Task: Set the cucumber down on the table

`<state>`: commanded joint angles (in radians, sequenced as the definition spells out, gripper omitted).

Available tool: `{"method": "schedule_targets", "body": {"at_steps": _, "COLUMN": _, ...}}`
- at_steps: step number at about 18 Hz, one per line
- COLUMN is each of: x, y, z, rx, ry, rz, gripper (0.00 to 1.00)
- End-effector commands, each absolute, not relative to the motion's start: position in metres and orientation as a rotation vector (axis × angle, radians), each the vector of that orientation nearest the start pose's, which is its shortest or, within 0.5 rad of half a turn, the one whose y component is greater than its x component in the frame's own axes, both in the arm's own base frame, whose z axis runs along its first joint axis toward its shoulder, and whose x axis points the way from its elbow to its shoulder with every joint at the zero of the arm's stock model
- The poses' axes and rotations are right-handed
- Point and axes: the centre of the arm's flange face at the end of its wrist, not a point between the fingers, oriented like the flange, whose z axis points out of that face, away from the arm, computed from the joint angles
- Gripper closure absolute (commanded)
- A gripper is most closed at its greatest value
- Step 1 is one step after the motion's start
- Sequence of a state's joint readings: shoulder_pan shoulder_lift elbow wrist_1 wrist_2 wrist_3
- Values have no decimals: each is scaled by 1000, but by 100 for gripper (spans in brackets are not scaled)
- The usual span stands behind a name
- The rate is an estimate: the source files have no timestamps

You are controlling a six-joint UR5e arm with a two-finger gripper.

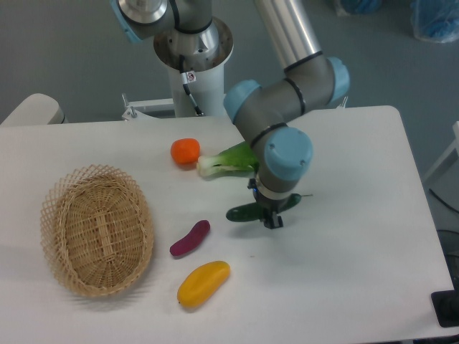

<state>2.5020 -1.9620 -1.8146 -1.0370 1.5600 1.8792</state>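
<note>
Camera view from above shows my jaws (270,213) closed on the cucumber (247,212), which I hold level near the middle of the bench (358,287), its dark tip poking out to the left. I cannot tell whether it touches the surface or hangs just above it. If I let go from any height, I judge the glossy, rounded cucumber could roll. The bok choy (229,158) lies close behind, toward the far edge, and the eggplant (190,238) lies near on the basket side, so a careless release or withdrawal might knock either.
</note>
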Motion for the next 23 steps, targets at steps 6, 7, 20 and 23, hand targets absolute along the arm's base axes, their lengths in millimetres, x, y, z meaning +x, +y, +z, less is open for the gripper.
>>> {"method": "schedule_targets", "body": {"at_steps": 6, "x": -335, "y": 457, "z": 202, "rx": -2804, "ry": 1443, "rz": -166, "gripper": 74}}
{"method": "schedule_targets", "body": {"at_steps": 7, "x": -335, "y": 457, "z": 202, "rx": -2805, "ry": 1441, "rz": -166, "gripper": 69}}
{"method": "schedule_targets", "body": {"at_steps": 20, "x": -365, "y": 476, "z": 237, "rx": -2888, "ry": 1267, "rz": -42, "gripper": 0}}
{"method": "schedule_targets", "body": {"at_steps": 23, "x": -387, "y": 487, "z": 251, "rx": -2881, "ry": 1251, "rz": -3, "gripper": 0}}
